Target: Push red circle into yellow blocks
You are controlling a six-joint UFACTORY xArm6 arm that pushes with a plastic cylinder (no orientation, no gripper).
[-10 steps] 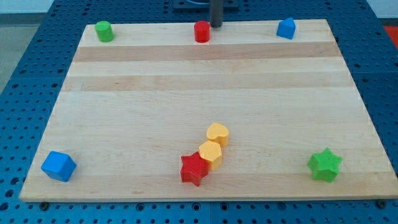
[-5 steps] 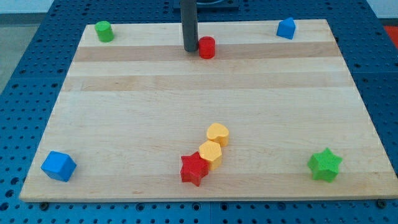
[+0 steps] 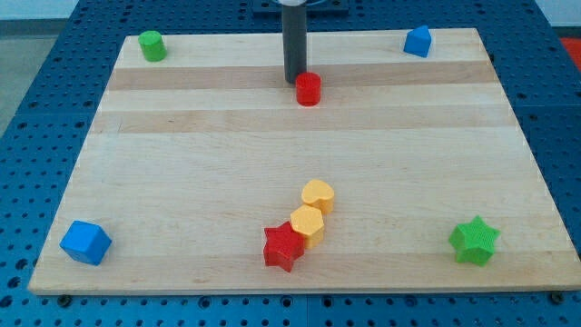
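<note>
The red circle (image 3: 309,89) stands on the wooden board (image 3: 182,154) near the view's top centre. My tip (image 3: 294,83) touches its upper left side. Two yellow blocks sit low in the view's middle: a yellow heart (image 3: 318,194) and a yellow hexagon (image 3: 308,224), touching each other. They lie well below the red circle, almost straight down the view.
A red star (image 3: 283,246) touches the yellow hexagon at its lower left. A green cylinder (image 3: 151,45) is at top left, a blue block (image 3: 418,41) at top right, a blue cube (image 3: 85,242) at bottom left, a green star (image 3: 474,240) at bottom right.
My tip came from behind the red circle to its left, then to its upper left. The red circle slid down the view and slightly right.
</note>
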